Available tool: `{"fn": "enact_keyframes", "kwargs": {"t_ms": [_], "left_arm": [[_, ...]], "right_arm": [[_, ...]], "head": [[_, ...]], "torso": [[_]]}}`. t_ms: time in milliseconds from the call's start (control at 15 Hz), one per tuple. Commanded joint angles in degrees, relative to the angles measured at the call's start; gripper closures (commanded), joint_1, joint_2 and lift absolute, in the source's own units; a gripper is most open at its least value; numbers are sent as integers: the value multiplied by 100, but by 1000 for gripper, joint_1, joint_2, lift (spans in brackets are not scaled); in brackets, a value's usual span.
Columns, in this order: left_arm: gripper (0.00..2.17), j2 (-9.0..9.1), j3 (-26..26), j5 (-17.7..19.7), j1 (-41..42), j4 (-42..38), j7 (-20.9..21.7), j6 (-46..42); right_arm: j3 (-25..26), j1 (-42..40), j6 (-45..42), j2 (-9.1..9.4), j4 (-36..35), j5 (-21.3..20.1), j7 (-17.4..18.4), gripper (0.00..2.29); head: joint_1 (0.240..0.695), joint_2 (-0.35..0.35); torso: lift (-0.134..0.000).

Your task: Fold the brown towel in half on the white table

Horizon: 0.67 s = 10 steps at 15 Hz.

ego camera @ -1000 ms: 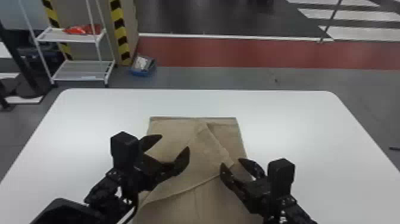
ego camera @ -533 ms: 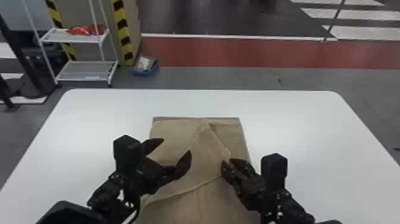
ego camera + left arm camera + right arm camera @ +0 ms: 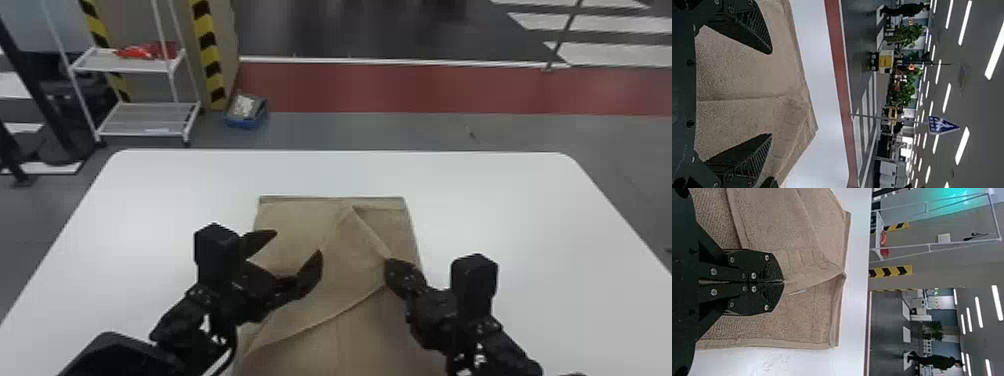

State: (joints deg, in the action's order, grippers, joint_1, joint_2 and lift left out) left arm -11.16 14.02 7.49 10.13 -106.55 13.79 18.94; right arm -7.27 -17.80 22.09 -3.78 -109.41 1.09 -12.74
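**Brown towel (image 3: 295, 217), folded corner at the right gripper (image 3: 388, 264)**

Head view: towel on white table (image 3: 505, 200), long axis seemingly near to far. Upper flap (image 3: 350, 270) extends left of the right gripper, the nearer one to its right-hand corner. Left gripper (image 3: 298, 242): above the towel's left part.

Left wrist view: fingers apart over cloth.

Right wrist view: fingers together, apparently clamped on the flap's edge. Probable next move: draw corner right, squaring the fold.

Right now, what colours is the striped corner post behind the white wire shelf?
Yellow and black, in slanted bands; the striped corner post shows best in the head view.
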Motion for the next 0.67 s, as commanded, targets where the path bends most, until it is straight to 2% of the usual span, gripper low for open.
{"fn": "enact_keyframes", "kwargs": {"t_ms": [0,133,267,400,533,600], "left_arm": [[147,0,-5,-20,-90,117,1,0],[147,35,-14,-29,-204,284,-8,0],[147,44,4,-90,-363,486,-52,-70],[147,53,4,-90,-521,662,-61,-105],[147,70,48,-90,-679,864,-52,-123],[147,79,127,-90,-802,1004,-61,-140]], "right_arm": [[111,-84,-68,-9,-274,58,0,1477],[252,-154,-103,-9,-433,84,0,1480],[630,-242,-174,0,-520,111,17,1477],[1201,-339,-86,-35,-643,357,-27,1477],[1623,-400,-86,-35,-652,409,-115,1477],[1825,-400,-33,-35,-626,497,-123,1477]], "head": [[695,-48],[695,-52],[695,-58],[695,-88],[695,-125],[695,-164]], "torso": [[-123],[-123],[-123],[-123],[-123],[-123]]}}
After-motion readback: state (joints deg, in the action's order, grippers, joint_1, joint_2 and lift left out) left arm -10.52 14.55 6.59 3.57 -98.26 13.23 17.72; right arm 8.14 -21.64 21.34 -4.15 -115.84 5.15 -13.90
